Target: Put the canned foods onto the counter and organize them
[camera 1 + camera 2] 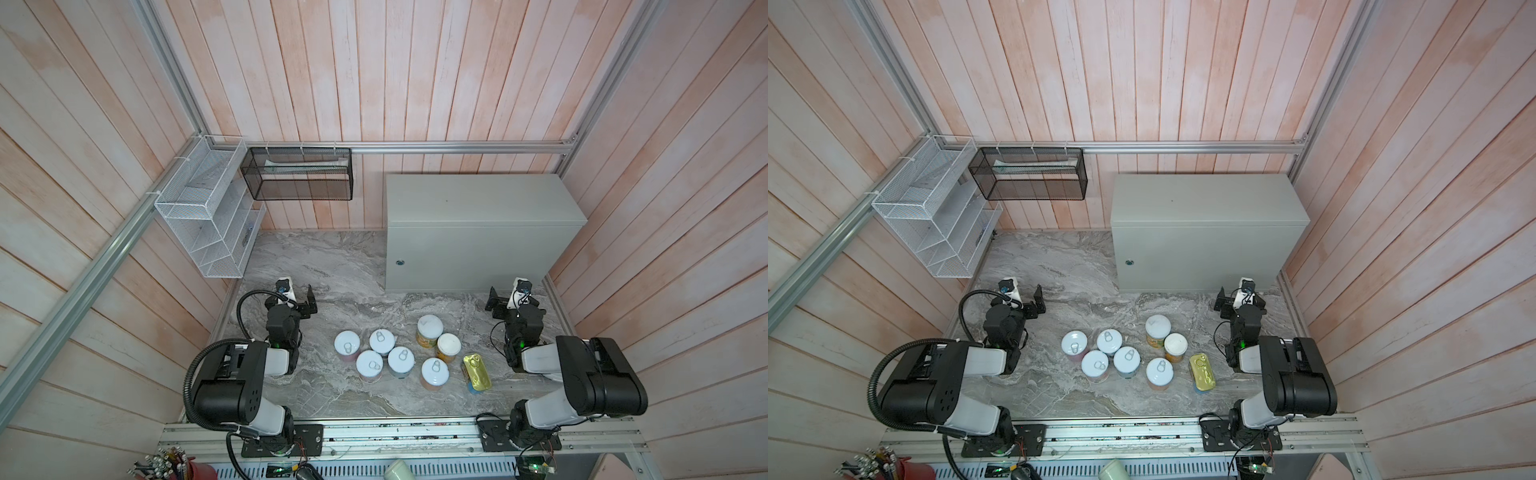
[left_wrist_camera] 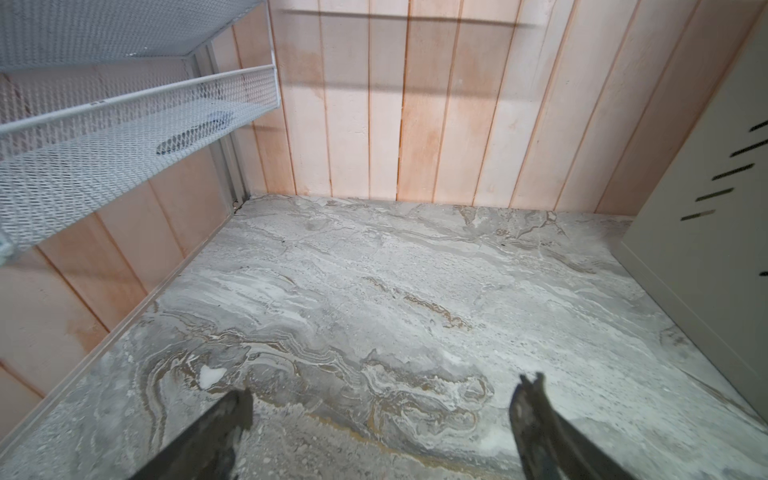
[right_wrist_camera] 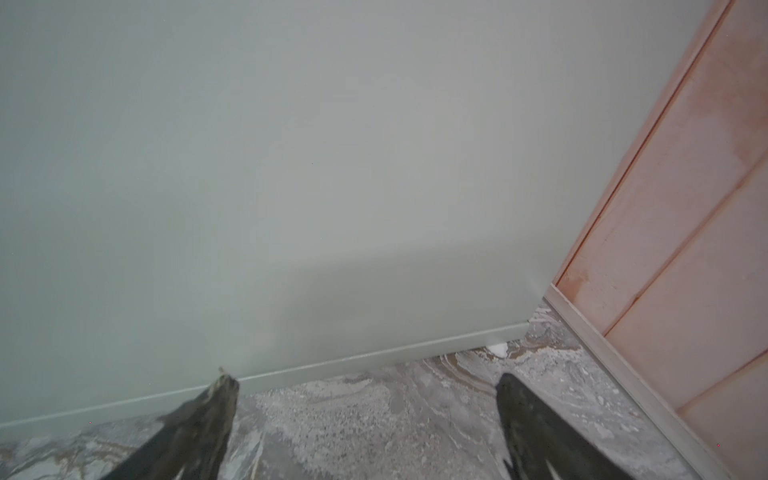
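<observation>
- On the marble tabletop [image 1: 332, 270], in both top views, the cans sat bunched between the arms: five pull-tab cans [image 1: 382, 341], two yellow-green cans [image 1: 429, 330] and a flat gold tin [image 1: 476, 371].
- They looked rigid and slick, so best pinched across the sides.
- The counter [image 1: 478, 199] top lay bare, well behind.
- Left wrist view: the left gripper [image 2: 386, 388] had its fingers spread wide and empty, with open marble ahead and a mesh shelf [image 2: 124, 124] overhanging.
- Right wrist view: the right gripper [image 3: 365, 382] had its fingers apart and empty, near the counter's front and the plank wall [image 3: 685, 249]. A tight corner!
</observation>
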You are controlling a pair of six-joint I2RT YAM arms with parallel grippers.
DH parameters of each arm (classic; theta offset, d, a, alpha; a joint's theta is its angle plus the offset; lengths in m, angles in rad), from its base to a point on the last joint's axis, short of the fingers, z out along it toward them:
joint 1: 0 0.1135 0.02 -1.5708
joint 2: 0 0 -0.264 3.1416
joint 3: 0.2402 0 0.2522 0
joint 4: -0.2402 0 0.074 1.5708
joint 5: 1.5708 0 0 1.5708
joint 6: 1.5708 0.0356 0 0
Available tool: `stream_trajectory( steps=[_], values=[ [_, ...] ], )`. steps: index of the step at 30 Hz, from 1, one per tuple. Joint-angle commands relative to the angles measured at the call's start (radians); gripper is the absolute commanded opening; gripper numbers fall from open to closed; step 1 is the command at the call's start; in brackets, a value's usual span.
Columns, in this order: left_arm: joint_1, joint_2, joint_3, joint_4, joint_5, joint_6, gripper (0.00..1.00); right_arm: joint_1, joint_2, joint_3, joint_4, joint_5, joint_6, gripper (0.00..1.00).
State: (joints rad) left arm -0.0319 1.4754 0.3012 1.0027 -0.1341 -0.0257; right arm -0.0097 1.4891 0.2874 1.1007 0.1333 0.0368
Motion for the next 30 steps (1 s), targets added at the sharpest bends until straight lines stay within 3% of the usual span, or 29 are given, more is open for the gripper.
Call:
stream_trajectory(
  steps=[1,6,10,16,21,30],
  values=[
    [-0.036,-0.076,0.058,-0.155,-0.121,-0.005,1.0,0.018,-0.044,0.068,-0.131,0.06,-0.016,0.98],
    [-0.132,-0.177,0.101,-0.31,-0.263,-0.015,1.0,0.062,-0.144,0.082,-0.184,0.201,0.0,0.98],
    [-0.222,-0.291,0.165,-0.491,-0.373,-0.024,1.0,0.067,-0.29,0.167,-0.418,0.175,0.114,0.98],
    [-0.331,-0.429,0.22,-0.719,-0.399,-0.114,1.0,0.087,-0.479,0.225,-0.698,0.115,0.252,0.98],
    [-0.392,-0.452,0.255,-0.861,-0.399,-0.155,1.0,0.123,-0.565,0.275,-0.968,0.044,0.356,0.98],
    [-0.513,-0.386,0.355,-0.972,-0.43,-0.179,1.0,0.368,-0.604,0.312,-1.284,0.081,0.419,0.98]
  ],
)
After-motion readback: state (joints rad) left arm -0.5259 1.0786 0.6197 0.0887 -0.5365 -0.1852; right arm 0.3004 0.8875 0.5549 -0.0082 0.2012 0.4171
